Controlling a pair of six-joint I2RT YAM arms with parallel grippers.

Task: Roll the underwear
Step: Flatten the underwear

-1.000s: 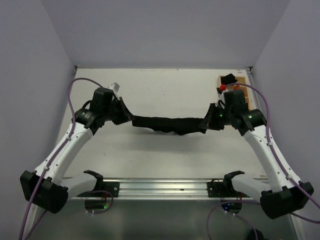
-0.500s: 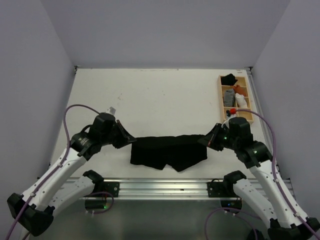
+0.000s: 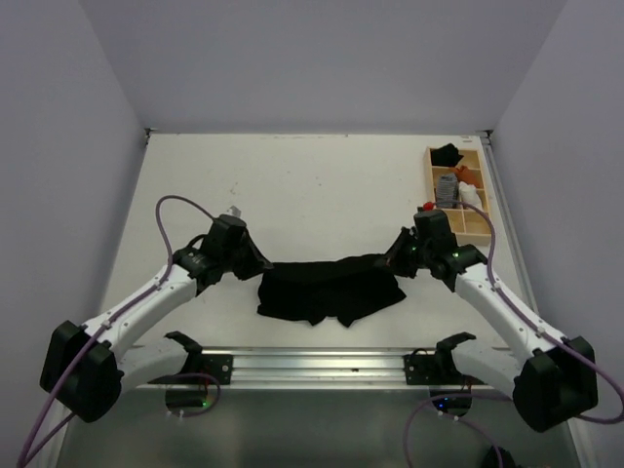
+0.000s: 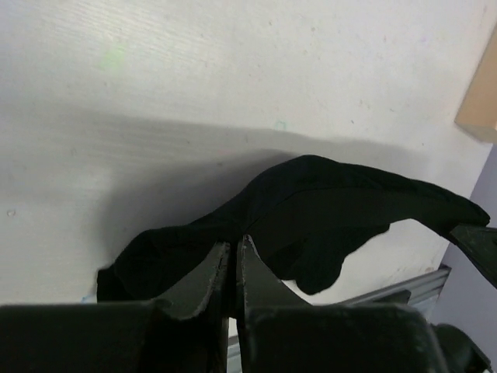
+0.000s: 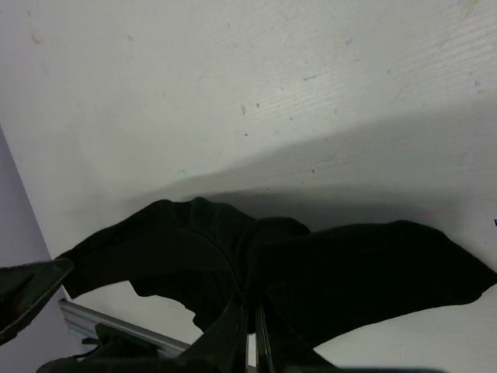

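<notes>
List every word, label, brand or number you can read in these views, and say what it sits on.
No text can be read in any view.
The underwear: plain black, with no label or print showing.
The wooden tray at the far right: the items in it are too small to show any marking.
The table: a few small specks, no writing.

1. No text, label, brand, number or sign is showing readably in any view.
2. The underwear (image 3: 330, 291) is showing plain black fabric only, with no legible tag or print.
3. The wooden tray (image 3: 475, 222) at the worktop's far right edge is appearing too small, so any marking on it or its contents is staying unreadable.
</notes>
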